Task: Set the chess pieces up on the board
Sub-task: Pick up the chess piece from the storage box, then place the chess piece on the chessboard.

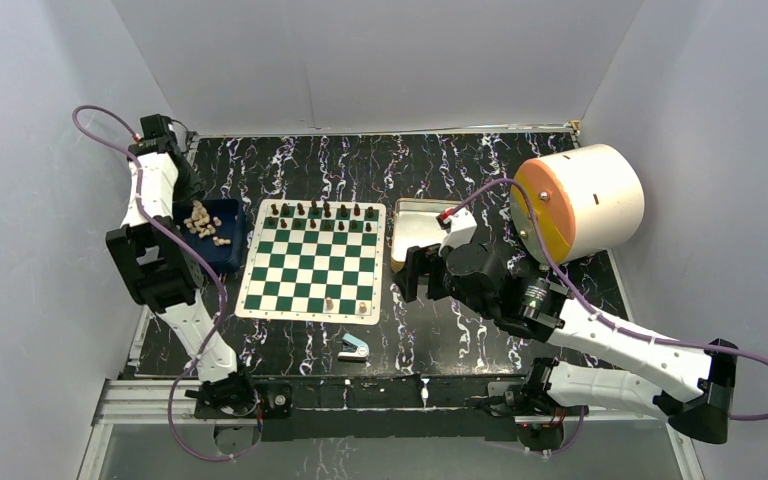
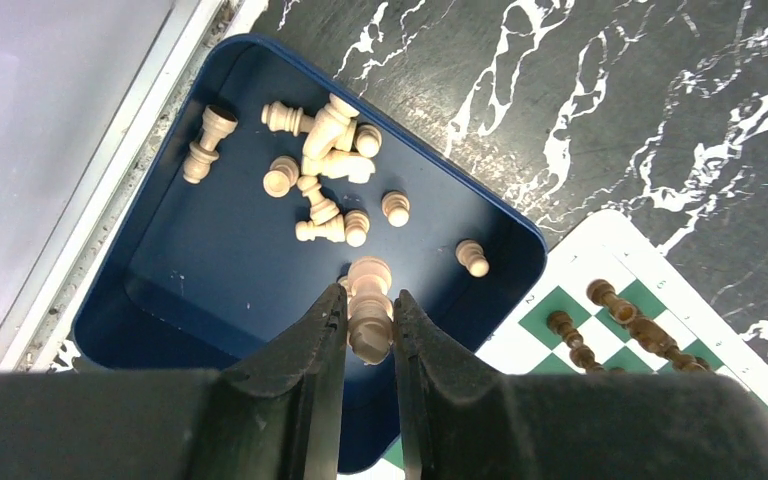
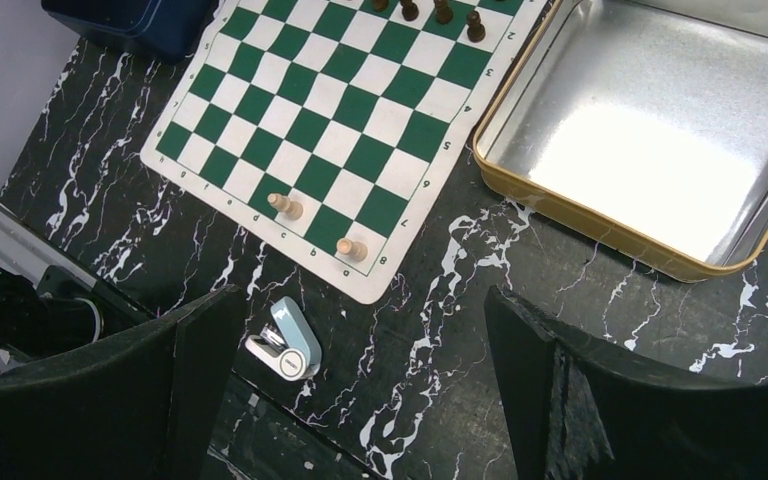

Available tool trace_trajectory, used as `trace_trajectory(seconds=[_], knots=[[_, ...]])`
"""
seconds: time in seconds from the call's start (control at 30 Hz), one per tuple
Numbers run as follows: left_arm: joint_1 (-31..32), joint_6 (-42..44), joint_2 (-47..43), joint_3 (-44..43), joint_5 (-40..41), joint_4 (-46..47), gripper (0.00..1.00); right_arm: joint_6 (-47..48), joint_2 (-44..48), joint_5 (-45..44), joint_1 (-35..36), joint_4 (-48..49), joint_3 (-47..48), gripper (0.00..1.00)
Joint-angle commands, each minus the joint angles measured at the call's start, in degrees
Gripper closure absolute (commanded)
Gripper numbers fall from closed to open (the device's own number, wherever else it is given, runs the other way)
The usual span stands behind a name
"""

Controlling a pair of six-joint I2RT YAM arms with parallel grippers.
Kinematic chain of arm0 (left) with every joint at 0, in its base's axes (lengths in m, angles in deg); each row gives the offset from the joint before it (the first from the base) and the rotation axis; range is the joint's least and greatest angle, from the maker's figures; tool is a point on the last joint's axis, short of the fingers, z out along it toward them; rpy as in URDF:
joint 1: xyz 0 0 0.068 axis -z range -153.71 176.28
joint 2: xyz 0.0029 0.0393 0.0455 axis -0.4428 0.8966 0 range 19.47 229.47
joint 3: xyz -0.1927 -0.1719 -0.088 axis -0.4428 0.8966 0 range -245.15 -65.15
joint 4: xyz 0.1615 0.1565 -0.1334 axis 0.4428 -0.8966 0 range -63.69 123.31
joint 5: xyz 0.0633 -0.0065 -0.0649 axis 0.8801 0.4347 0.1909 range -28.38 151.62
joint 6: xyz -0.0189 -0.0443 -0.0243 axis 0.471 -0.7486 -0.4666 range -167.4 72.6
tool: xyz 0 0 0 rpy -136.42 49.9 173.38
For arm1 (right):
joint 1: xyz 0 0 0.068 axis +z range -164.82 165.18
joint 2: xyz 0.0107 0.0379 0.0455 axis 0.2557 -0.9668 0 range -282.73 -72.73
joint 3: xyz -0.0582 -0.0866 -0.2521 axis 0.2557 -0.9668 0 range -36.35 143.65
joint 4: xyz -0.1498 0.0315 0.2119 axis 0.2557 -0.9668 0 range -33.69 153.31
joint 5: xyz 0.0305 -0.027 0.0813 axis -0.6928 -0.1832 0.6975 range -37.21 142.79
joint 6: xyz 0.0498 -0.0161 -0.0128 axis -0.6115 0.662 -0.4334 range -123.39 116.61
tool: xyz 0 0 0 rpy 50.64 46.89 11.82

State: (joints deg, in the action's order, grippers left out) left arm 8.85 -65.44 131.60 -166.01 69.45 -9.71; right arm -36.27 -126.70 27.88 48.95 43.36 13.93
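Note:
My left gripper is shut on a pale beige chess piece, held above the dark blue tray, where several pale pieces lie. In the top view the left gripper is beside the tray. The green and white board has two rows of dark pieces on its far edge and two pale pieces on its near edge. My right gripper is open wide and empty, above the table off the board's near right corner.
An empty silver tin lies right of the board. A small blue-and-white stapler-like object lies in front of the board. A large cream cylinder rests on its side at the back right. Walls enclose the table.

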Motion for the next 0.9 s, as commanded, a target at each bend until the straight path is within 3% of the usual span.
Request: trace_trajectory(seconds=[0.0, 0.2, 0.47, 0.67, 0.87], knots=[[1.2, -0.2, -5.8, -3.0, -0.8, -3.2, 0.91, -1.5, 1.9, -0.1, -0.1, 0.7, 2.8, 0.01], [4.5, 0.5, -9.0, -2.5, -2.5, -5.5, 0.91, -2.9, 3.2, 0.7, -0.1, 0.0, 2.3, 0.01], [11.9, 2.0, -16.3, 4.9, -2.1, -7.3, 0.91, -5.1, 5.3, 1.1, -0.1, -2.4, 1.2, 0.01], [21.3, 1.4, -22.3, 13.2, -2.7, -8.3, 0.90, -5.0, 6.4, -0.6, -0.1, -2.9, 1.2, 0.01], [25.5, 1.4, -28.8, 18.1, -2.5, -8.7, 0.90, -4.6, 4.9, -0.5, -0.1, -3.8, 2.7, 0.01]])
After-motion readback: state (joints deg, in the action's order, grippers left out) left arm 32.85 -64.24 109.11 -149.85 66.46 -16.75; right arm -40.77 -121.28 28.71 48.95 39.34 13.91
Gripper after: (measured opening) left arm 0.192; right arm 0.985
